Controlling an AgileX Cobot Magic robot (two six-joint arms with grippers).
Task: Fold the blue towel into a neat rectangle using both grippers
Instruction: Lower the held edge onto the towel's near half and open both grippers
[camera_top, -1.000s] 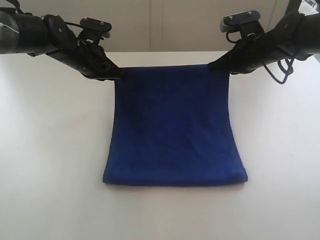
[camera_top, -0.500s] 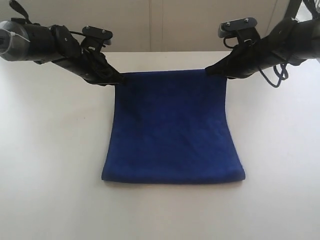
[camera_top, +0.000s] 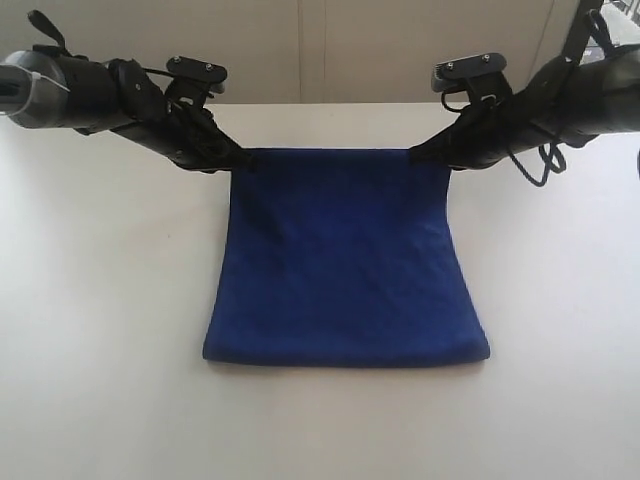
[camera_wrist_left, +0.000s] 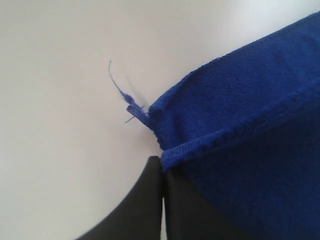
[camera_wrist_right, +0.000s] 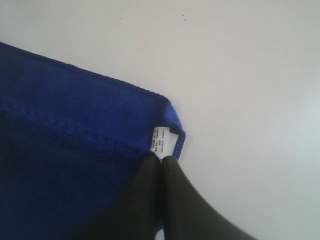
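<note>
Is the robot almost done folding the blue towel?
About halfway. Done: the blue towel looks doubled over, with a rounded fold at its near edge. In hand: the left pincer and right pincer pinch its far corners. Left: lay them down, let go.

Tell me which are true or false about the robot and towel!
1. The left gripper and the right gripper each pinch a corner of the blue towel. True.
2. The towel is scrunched in a ball. False: it is spread smooth, with the gripped edge held above the white table.
3. A white label shows at the right gripper's corner. True.
4. A loose thread sticks out at the left gripper's corner. True.
5. One gripper is wide open. False: both are shut on the towel.
</note>
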